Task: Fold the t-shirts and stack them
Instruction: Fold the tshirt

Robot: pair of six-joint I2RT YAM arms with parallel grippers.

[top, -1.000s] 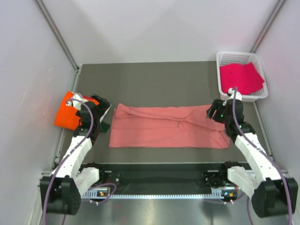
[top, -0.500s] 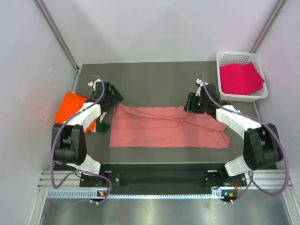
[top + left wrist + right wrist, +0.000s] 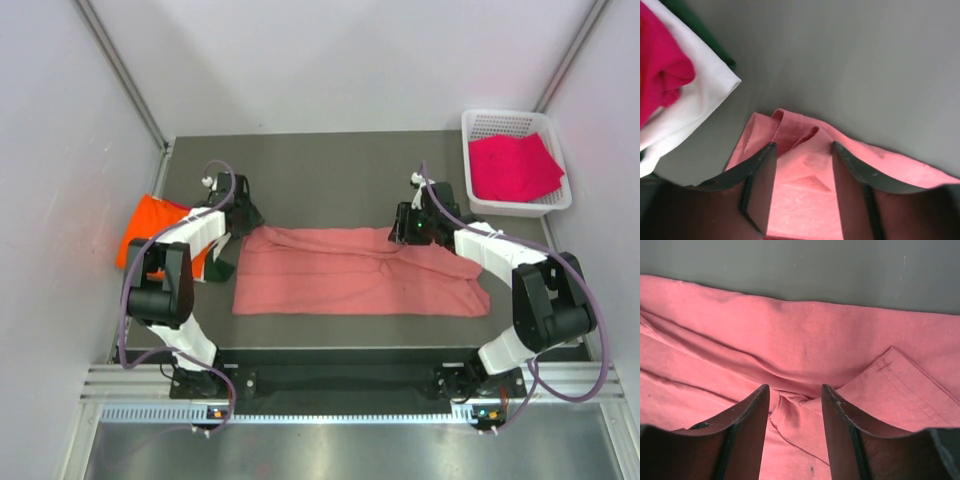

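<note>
A salmon-pink t-shirt [image 3: 350, 272] lies as a long folded strip across the middle of the table. My left gripper [image 3: 243, 222] is down at its far left corner, open, and that corner [image 3: 795, 131] lies between the fingers [image 3: 759, 172]. My right gripper [image 3: 405, 232] is over the far edge right of the middle, open, its fingers [image 3: 747, 412] straddling a small ruck of pink cloth [image 3: 797, 405]. An orange t-shirt [image 3: 145, 225] lies at the left edge. A magenta t-shirt [image 3: 512, 168] sits in the basket.
The white mesh basket [image 3: 470, 125] stands at the back right corner. White cloth [image 3: 700, 100], magenta cloth [image 3: 665, 70] and dark green cloth [image 3: 220, 268] lie stacked beside the orange shirt, just left of my left gripper. Grey walls close in on both sides.
Both arms have reached out from the shirt's ends to its far edge. Both pairs of jaws have narrowed round the pink cloth, the left the most.
</note>
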